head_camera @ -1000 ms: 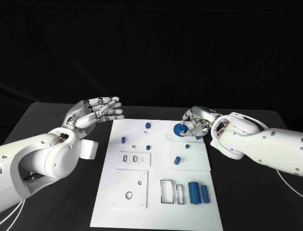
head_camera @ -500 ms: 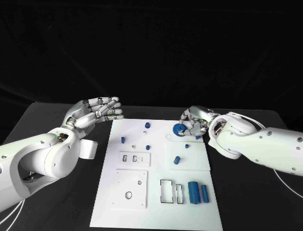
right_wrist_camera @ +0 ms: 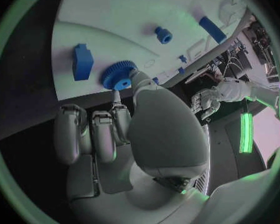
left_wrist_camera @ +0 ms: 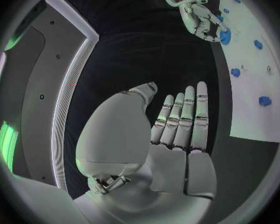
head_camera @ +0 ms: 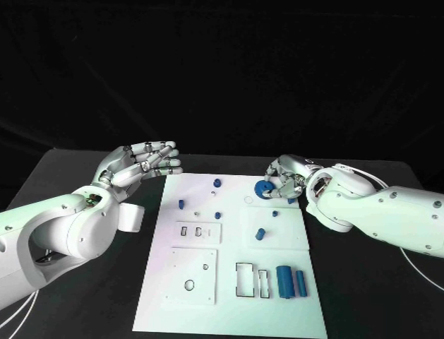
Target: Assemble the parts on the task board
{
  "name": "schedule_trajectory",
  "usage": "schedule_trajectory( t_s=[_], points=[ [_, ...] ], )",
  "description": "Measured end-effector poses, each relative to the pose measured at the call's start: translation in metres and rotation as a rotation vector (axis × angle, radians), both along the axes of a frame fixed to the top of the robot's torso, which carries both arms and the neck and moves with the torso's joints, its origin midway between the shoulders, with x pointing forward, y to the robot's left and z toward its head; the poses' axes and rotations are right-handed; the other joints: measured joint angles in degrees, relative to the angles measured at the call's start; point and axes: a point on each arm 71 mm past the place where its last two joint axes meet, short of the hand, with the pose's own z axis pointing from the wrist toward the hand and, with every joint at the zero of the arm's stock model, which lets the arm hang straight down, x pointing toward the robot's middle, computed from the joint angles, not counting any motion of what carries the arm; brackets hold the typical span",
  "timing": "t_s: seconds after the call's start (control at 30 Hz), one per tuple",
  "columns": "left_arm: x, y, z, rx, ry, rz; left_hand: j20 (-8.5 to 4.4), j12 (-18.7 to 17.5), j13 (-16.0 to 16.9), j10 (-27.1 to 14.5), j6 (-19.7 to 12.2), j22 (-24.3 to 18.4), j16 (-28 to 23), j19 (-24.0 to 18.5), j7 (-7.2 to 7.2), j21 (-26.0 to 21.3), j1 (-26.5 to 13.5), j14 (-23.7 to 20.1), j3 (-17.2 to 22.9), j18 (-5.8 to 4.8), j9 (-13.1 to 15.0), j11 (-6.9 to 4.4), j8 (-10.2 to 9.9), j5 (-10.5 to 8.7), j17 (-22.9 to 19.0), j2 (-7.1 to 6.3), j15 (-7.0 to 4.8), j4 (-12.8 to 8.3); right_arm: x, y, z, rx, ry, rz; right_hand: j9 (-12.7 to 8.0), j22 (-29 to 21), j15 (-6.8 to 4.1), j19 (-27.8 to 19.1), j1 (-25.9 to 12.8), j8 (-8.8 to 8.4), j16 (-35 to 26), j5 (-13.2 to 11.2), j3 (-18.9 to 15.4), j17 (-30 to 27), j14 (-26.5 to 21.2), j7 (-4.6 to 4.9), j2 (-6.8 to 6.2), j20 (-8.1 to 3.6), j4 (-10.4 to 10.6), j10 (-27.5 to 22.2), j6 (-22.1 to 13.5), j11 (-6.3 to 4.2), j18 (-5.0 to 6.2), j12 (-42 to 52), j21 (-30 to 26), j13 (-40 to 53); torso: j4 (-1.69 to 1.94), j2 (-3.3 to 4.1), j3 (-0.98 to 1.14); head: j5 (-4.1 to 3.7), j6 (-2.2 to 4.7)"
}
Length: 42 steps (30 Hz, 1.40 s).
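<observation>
Fingers [right_wrist_camera: 118,109] of the right hand [head_camera: 286,181] pinch a blue gear [head_camera: 263,188] at the far right part of the task board [head_camera: 232,311]; in the right wrist view the gear [right_wrist_camera: 118,75] sits flat against the white surface with the fingertip and thumb on its rim; a blue block [right_wrist_camera: 82,62] lies just beside it on the board's edge; a small blue round part [right_wrist_camera: 163,35] and a long blue bar [right_wrist_camera: 212,29] lie further off on the plate; the left hand [head_camera: 140,166] hangs over the black tabletop [head_camera: 69,296] just beside the board's far left corner, palm sideways, fingers straight and side by side, grasping nothing; the left wrist view shows that hand [left_wrist_camera: 177,134] released, its fingers extended together; on the board, small blue pegs stand in the far half, among them one [head_camera: 217,183] near the top, one [head_camera: 180,205] at the left edge and one [head_camera: 258,233] in the middle right panel; two blue cylinders [head_camera: 291,282] lie side by side near the board's near right corner, next to a rectangular slot [head_camera: 245,280]; a round hole [head_camera: 189,286] shows in the near left panel.
</observation>
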Motion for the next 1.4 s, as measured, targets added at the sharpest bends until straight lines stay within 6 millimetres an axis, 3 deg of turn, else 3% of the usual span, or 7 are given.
schedule_trajectory(
  t_s=[0.43,0.6,0.7,0.93,0.97,1.17,1.4],
  points=[
    [0.000,0.000,0.000,0.000,0.002,-0.001,0.00,0.0,0.0,0.0,0.0,0.0,0.0,0.0,0.00,0.0,0.0,0.0,0.0,0.00,0.0,0.00,0.0,0.00,0.0,0.00,0.00,0.0,0.001,-0.001,0.000,-0.013,0.004,0.001,0.0,0.0,0.00,0.2,0.4,0.49,0.0,1.1,1.0,0.0,0.0,-0.01,0.38,0.21,0.0,0.1,0.0,0.08,0.00,0.6,0.0,0.0,-0.04,-0.01,-0.03,0.03,-0.09],
    [0.000,0.000,0.000,0.000,0.002,-0.002,0.00,0.0,0.0,0.0,0.0,0.0,0.0,0.0,0.00,0.0,0.0,0.0,0.0,0.00,0.0,0.00,0.0,0.00,0.0,0.00,0.00,0.0,0.001,0.001,0.000,-0.011,0.002,0.007,0.0,0.0,0.00,0.5,0.8,1.20,0.1,1.7,4.3,0.0,0.0,-0.71,1.68,-0.11,0.0,1.2,2.8,-0.69,-0.42,1.8,0.3,0.0,-0.03,-0.01,-0.03,0.04,-0.18],
    [0.000,0.000,0.000,0.000,0.002,-0.002,0.00,0.0,0.0,0.0,0.0,0.0,0.0,0.0,0.00,0.0,0.0,0.0,0.0,0.00,0.0,0.00,0.0,0.00,0.1,0.00,0.00,0.0,0.000,0.002,0.000,-0.006,-0.002,0.011,0.0,0.0,-0.66,0.9,0.8,1.60,0.2,-0.1,7.9,0.0,0.0,-0.68,1.75,-0.52,-0.1,1.7,3.2,-1.17,-0.90,2.3,0.5,0.0,0.00,-0.02,-0.04,0.04,-0.21],
    [0.000,0.000,0.000,0.000,0.003,-0.003,0.00,0.0,0.0,0.0,0.0,0.0,0.0,0.0,0.00,0.0,0.0,0.0,0.0,0.00,0.0,0.00,0.0,0.00,0.1,0.00,0.00,0.0,-0.005,0.009,0.001,0.018,-0.029,0.025,-0.8,0.0,-0.65,1.1,0.3,1.59,0.2,-0.1,12.3,0.0,0.0,-0.49,1.17,-0.73,-0.3,1.9,3.4,-1.38,-0.90,2.4,0.5,0.0,0.00,-0.04,-0.04,0.10,-0.14],
    [0.000,0.000,0.000,0.000,0.003,-0.003,0.00,0.0,0.0,0.0,0.0,0.0,0.0,0.0,0.00,0.0,0.0,0.0,0.0,0.00,0.0,0.00,0.0,0.00,0.1,0.00,0.00,0.0,-0.007,0.011,0.003,0.025,-0.038,0.030,-0.8,0.0,-0.65,1.1,-0.3,1.59,0.2,0.0,12.8,0.0,0.0,-0.48,0.63,-0.73,0.0,1.9,3.4,-1.38,-0.89,2.4,0.6,0.0,0.00,-0.04,-0.04,0.13,-0.09],
    [0.000,0.000,0.000,0.000,0.003,-0.002,0.00,0.0,0.0,0.0,0.0,0.0,0.0,0.0,0.00,0.0,0.0,0.0,0.0,0.00,0.0,0.00,-0.2,0.00,0.0,0.00,0.00,0.0,-0.021,0.030,0.011,0.056,-0.093,0.080,-0.8,0.0,-0.65,1.1,-1.5,1.60,0.2,0.0,13.6,0.0,0.0,-0.47,0.74,-0.73,-0.1,1.9,3.4,-1.38,-0.89,2.6,0.8,0.0,-0.02,-0.07,-0.04,0.14,0.09],
    [0.001,0.000,-0.001,0.000,0.003,-0.002,0.00,0.0,0.0,0.0,0.0,0.0,0.0,0.0,0.00,0.0,0.0,0.0,0.0,0.00,0.0,0.00,-0.2,0.00,0.0,0.00,0.00,0.0,-0.035,0.072,0.020,0.057,-0.173,0.193,-0.8,0.0,-0.64,1.3,-1.7,1.60,0.2,0.0,14.4,0.0,0.0,-0.47,0.57,-0.93,-0.5,1.9,3.4,-1.38,-0.89,2.6,1.1,0.0,0.02,-0.08,-0.04,0.11,0.25]
  ],
)
